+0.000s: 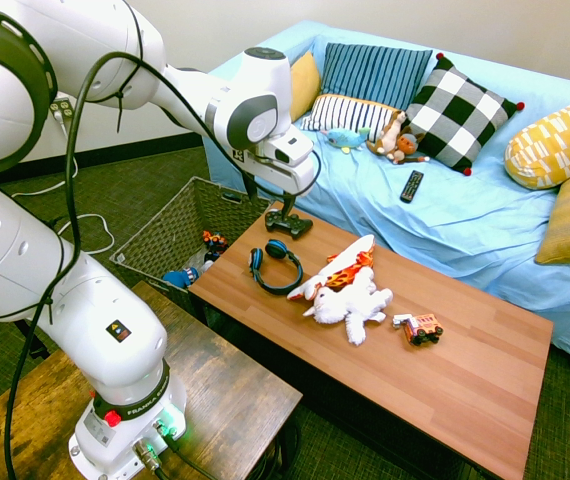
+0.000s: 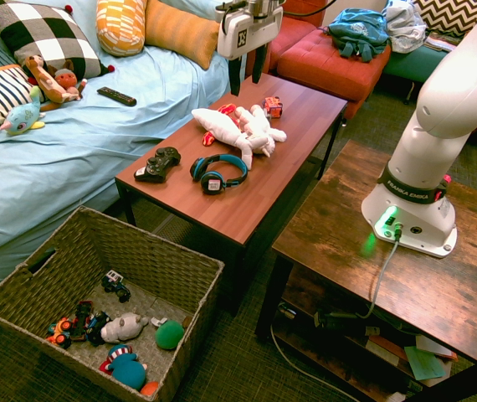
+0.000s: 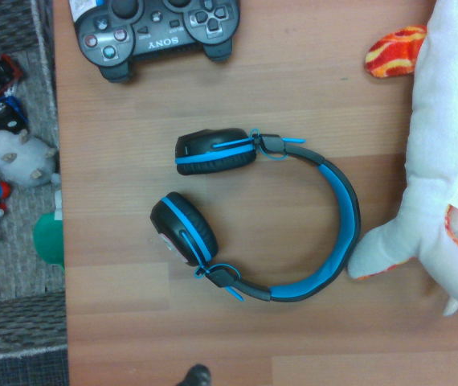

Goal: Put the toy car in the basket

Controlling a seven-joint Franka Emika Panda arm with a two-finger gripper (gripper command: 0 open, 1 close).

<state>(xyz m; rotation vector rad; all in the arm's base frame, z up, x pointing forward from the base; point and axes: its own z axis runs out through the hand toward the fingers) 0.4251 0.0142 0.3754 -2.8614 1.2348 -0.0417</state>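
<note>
The toy car [image 1: 420, 329] stands on the tabletop [image 1: 475, 375], beside the white plush animal [image 1: 350, 305] and well apart from the wicker basket [image 2: 198, 276]. The fingers [image 2: 246, 84] are spread apart, grasping nothing. Expected handling: light, stiff body, smooth surfaces, small parts likely vulnerable to squeezing; the black wheels may let it roll if pushed. Recommended grip: across the narrow width of the red-orange body, clear of the wheels. Legible markings: "SONY" on the game controller [image 3: 155, 30], upside down in the wrist view; "FRANKA EMIKA" on the arm's base [image 2: 410, 186].
</note>
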